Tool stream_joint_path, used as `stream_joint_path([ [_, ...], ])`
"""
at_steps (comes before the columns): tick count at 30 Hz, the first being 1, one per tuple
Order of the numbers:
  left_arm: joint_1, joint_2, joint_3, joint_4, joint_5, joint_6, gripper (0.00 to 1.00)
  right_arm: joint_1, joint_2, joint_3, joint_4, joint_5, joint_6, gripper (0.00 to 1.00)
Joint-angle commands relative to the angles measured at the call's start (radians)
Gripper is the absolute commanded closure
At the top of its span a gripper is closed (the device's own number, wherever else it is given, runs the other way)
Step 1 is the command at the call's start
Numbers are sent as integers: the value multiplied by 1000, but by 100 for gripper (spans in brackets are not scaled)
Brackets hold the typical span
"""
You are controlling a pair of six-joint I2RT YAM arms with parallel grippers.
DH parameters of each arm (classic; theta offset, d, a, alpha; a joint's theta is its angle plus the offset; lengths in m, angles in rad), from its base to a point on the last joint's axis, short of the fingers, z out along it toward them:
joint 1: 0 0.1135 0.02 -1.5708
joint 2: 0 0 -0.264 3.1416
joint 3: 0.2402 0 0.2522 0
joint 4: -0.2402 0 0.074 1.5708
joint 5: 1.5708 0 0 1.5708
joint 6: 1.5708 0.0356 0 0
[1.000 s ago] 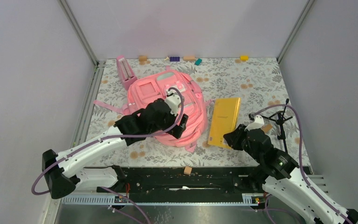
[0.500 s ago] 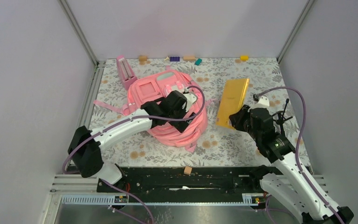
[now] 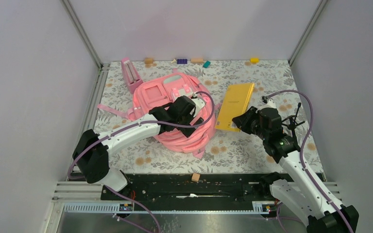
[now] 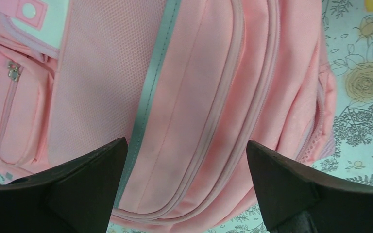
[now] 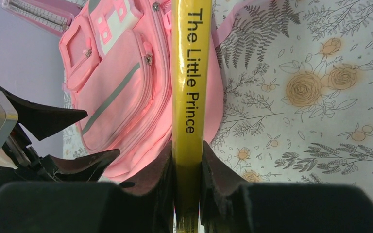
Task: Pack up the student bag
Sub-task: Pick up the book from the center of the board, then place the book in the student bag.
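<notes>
On the far left of the flowered counter (image 3: 262, 77) a small pink metronome-shaped object (image 3: 131, 74) lies just beside the top corner of the student bag (image 3: 150, 94). The bag lies flat on the left half of the counter, front pockets up. Its pink straps spill out at the left and near sides.

My left hand (image 3: 198, 106) hovers over the bag's right flank. From my left wrist I see it spread wide (image 4: 185, 144), both dark fingers (image 4: 92, 170) apart and gripping nothing. Between them lie pink fabric (image 4: 194, 97), the pale grey strip and two curving zip lines. I cannot tell whether the fingertips touch the fabric.

To the right of the bag is a yellow book (image 3: 235, 104), just off the bag's right edge. Its long side angles toward the back wall. My right hand (image 3: 245, 122) grips it at the near end. In my right wrist view the fingers (image 5: 162, 167) are pinched tight on the spine (image 5: 190, 73), which reads "The Little Prince". The bag shows behind it (image 5: 111, 92). I cannot tell whether the book's far end clears the counter.

Further right, near my right arm, stands a small black stand (image 3: 294, 124). Along the far edge sit small coloured blocks (image 3: 181, 61), well apart from everything else.
</notes>
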Motion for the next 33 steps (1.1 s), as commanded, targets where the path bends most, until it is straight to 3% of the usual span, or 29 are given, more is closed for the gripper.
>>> stream_joint_path([
  [1, 5, 12, 8, 16, -64, 16, 1, -7, -16, 10, 156, -38, 25, 100],
  [5, -36, -22, -13, 49, 1, 6, 1, -10, -1, 13, 156, -40, 19, 100],
  [10, -138, -3, -31, 77, -30, 34, 1, -14, 15, 13, 157, -39, 17, 100],
  [19, -146, 113, 15, 21, -177, 31, 2, -25, 9, 12, 159, -48, 16, 100],
  [21, -148, 125, 18, 17, -224, 32, 6, -28, 8, 10, 159, -50, 15, 100],
  [24, -151, 123, 20, 21, -272, 25, 14, -30, 11, 8, 160, -54, 15, 100],
  [33, -146, 57, -6, 65, -280, 25, 16, -34, 22, -8, 193, -85, 35, 100],
])
